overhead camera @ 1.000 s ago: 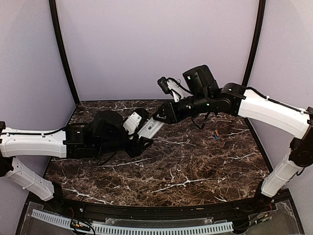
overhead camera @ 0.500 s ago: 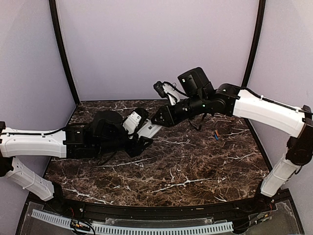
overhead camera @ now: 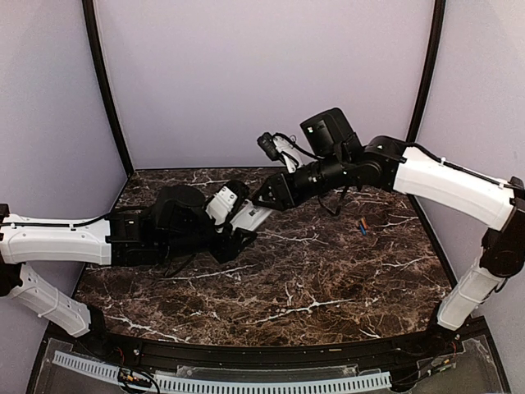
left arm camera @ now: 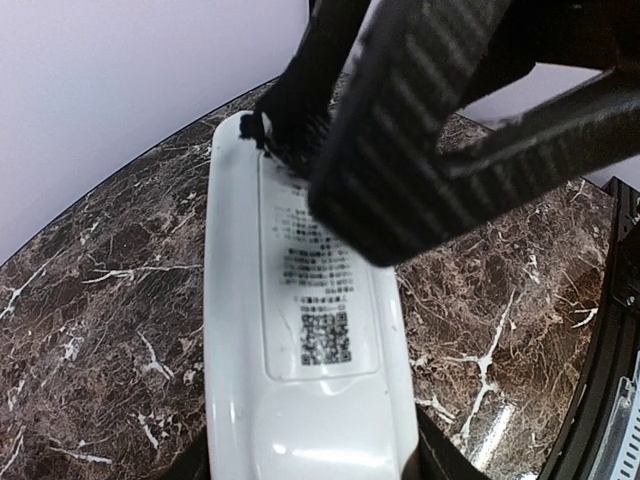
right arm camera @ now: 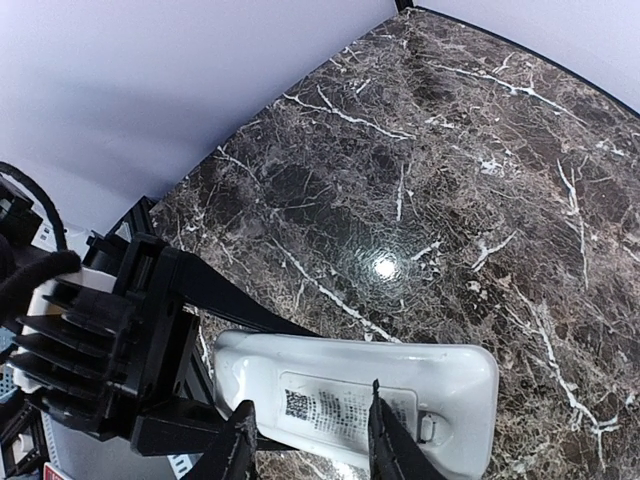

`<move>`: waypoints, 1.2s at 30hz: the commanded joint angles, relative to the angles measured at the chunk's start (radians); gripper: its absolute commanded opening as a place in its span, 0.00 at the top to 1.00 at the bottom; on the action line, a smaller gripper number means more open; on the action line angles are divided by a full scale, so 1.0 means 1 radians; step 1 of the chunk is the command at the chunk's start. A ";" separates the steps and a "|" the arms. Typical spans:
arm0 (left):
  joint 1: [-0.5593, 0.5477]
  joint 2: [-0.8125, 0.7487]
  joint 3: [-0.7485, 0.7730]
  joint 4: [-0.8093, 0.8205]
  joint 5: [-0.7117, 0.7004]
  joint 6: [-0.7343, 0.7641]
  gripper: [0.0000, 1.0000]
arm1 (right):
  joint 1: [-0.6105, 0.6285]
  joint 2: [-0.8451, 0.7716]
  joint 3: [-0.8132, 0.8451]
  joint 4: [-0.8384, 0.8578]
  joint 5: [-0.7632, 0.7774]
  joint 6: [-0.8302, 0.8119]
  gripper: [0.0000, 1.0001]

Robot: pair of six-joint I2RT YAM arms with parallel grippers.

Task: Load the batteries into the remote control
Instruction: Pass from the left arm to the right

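Two arms meet high over the dark marble surface (overhead camera: 328, 287).
Left claw (overhead camera: 236, 238) is pinching the white remote control (left arm camera: 300, 330) by its near end, labelled back up. Right claw (right arm camera: 312, 445), fingers slightly spread, touches the remote's far end. The orange and blue batteries (overhead camera: 361, 226) lie on the surface, well apart to the right.

remote control (left arm camera: 300, 340), label side up, with the right tool (left arm camera: 318, 180) over its far end.
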 commanded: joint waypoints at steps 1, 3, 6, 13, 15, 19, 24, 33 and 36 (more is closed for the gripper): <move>-0.003 -0.040 -0.016 0.018 -0.012 0.029 1.00 | -0.042 -0.080 0.049 -0.012 -0.042 -0.019 0.60; -0.003 -0.053 -0.020 0.025 -0.012 0.049 1.00 | -0.075 -0.119 0.036 0.000 -0.072 -0.019 0.51; -0.003 -0.084 -0.033 0.047 -0.002 0.085 1.00 | -0.123 -0.149 0.009 0.006 -0.131 -0.007 0.34; -0.003 -0.143 -0.075 0.135 0.011 0.183 1.00 | -0.134 -0.078 0.000 0.016 -0.311 0.002 0.14; -0.003 -0.154 -0.083 0.150 0.008 0.197 1.00 | -0.134 -0.057 0.007 0.019 -0.346 0.000 0.14; -0.004 -0.158 -0.085 0.156 0.009 0.215 1.00 | -0.131 -0.031 -0.022 0.139 -0.477 0.042 0.24; -0.004 -0.150 -0.085 0.172 0.013 0.213 1.00 | -0.111 0.012 -0.043 0.251 -0.566 0.095 0.47; -0.005 -0.160 -0.095 0.190 0.015 0.206 1.00 | -0.096 0.030 -0.072 0.319 -0.593 0.125 0.82; -0.005 -0.160 -0.098 0.190 0.021 0.201 1.00 | -0.096 0.031 -0.060 0.293 -0.601 0.109 0.93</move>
